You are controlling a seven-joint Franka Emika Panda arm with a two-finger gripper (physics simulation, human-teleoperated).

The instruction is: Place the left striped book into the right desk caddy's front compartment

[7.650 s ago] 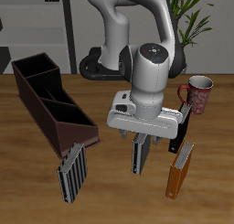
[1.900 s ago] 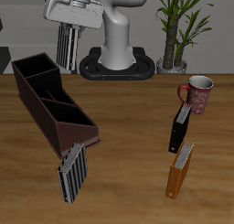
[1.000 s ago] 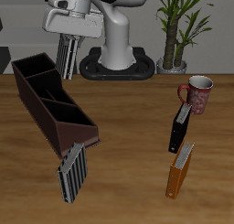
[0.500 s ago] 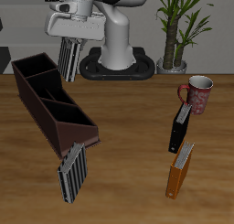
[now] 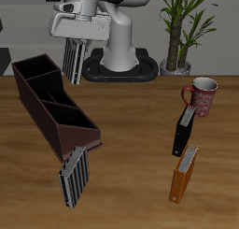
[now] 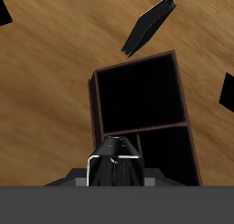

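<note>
Grey left striped book (image 5: 74, 61) pinched in my gripper (image 5: 75, 46)
It hangs upright above the right desk caddy (image 5: 53, 107), over its middle

The Franka arm (image 5: 117, 27) bends from its base toward ten o'clock. Its gripper (image 5: 75, 48) points straight down, high over the table, with both fingers clamped on a thin book (image 5: 74, 63).

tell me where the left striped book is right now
In the exterior view the left striped book hangs upright in the tool, in the air above the right desk caddy, near that caddy's middle.
</note>
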